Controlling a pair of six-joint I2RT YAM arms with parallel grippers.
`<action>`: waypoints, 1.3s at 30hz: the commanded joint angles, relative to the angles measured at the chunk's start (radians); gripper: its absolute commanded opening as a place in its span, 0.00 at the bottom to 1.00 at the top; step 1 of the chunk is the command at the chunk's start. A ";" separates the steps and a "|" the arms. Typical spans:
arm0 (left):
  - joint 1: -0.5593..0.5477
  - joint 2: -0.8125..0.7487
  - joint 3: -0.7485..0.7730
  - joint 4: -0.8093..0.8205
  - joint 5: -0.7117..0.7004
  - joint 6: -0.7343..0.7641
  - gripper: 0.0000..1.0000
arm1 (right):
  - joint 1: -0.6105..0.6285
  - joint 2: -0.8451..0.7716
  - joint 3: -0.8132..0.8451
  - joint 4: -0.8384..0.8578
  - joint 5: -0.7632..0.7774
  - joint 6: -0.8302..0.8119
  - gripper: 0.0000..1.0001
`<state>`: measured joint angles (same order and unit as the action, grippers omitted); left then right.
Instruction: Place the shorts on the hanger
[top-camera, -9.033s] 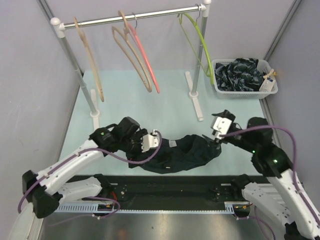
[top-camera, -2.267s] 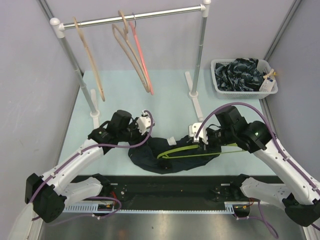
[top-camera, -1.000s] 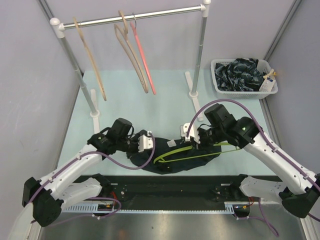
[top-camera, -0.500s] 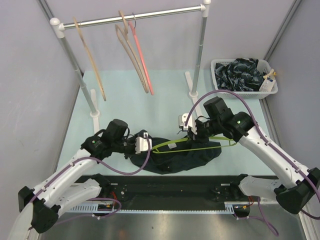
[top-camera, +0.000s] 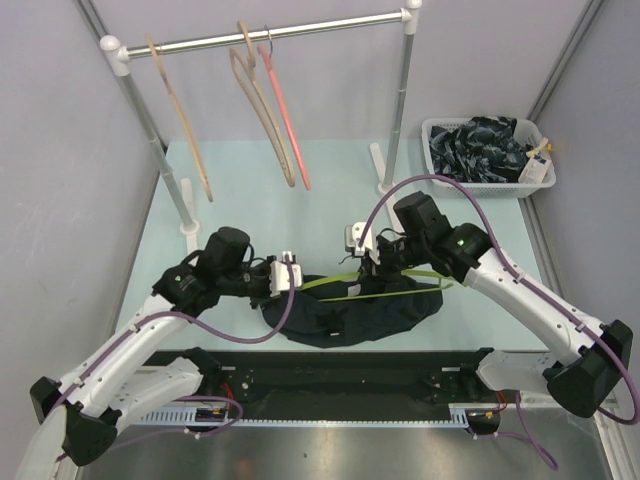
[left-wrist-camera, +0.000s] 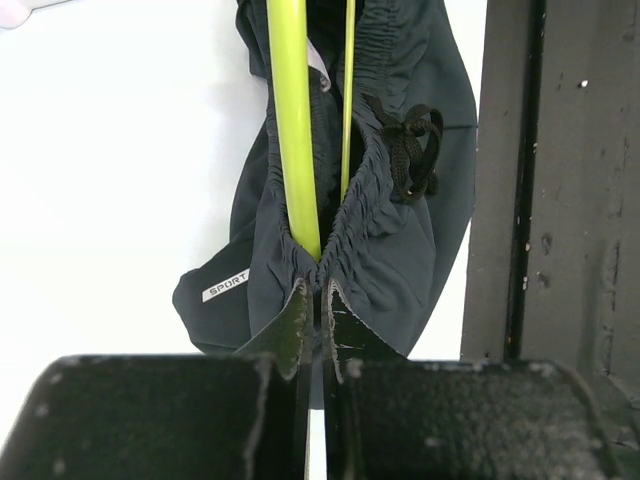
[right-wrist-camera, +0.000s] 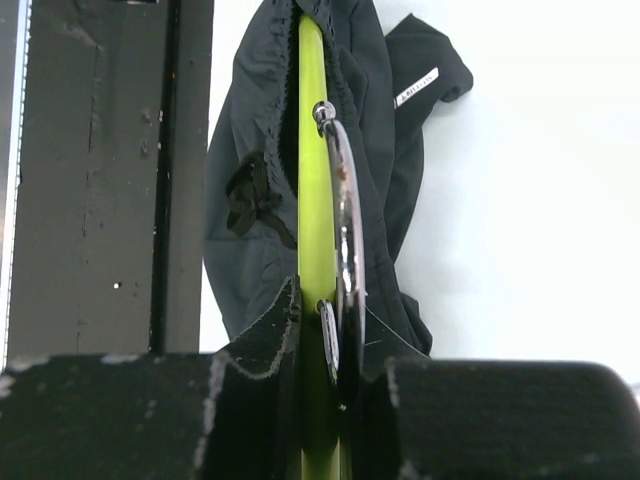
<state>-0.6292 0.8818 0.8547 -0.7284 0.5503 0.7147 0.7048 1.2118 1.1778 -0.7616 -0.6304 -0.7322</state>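
The dark shorts (top-camera: 360, 318) lie bunched on the table near the front edge, their left waistband lifted. My left gripper (top-camera: 296, 284) is shut on the gathered waistband (left-wrist-camera: 345, 240). The lime-green hanger (top-camera: 330, 281) lies across the shorts, and its left arm (left-wrist-camera: 290, 130) runs into the waist opening right up to my left gripper (left-wrist-camera: 318, 292). My right gripper (top-camera: 372, 268) is shut on the hanger's neck (right-wrist-camera: 312, 160), beside its metal hook (right-wrist-camera: 345, 210). Under it hang the shorts (right-wrist-camera: 250, 250), with a black drawstring (left-wrist-camera: 410, 150) and a small white label (left-wrist-camera: 226, 287).
At the back stands a clothes rail (top-camera: 280, 32) with beige wooden hangers (top-camera: 185, 130) and a pink hanger (top-camera: 290, 120). A white basket (top-camera: 438, 175) holding dark patterned cloth sits at the back right. A black strip (top-camera: 380, 385) runs along the near table edge.
My right gripper has carried the hanger left, so its left arm now reaches my left gripper. My left gripper has risen a little with the waistband.
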 joint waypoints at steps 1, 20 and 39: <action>-0.007 -0.014 0.056 0.018 0.050 -0.050 0.00 | 0.007 -0.014 -0.015 0.134 -0.074 0.017 0.00; 0.086 0.002 -0.085 0.101 0.108 -0.044 0.71 | 0.031 -0.080 -0.070 0.205 -0.114 -0.025 0.00; 0.002 -0.001 -0.081 0.121 0.140 -0.086 0.00 | 0.010 -0.245 -0.070 0.127 0.015 0.069 0.68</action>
<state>-0.6273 0.9463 0.7723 -0.5961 0.6746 0.6250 0.7662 1.0866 1.0916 -0.6399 -0.6319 -0.7334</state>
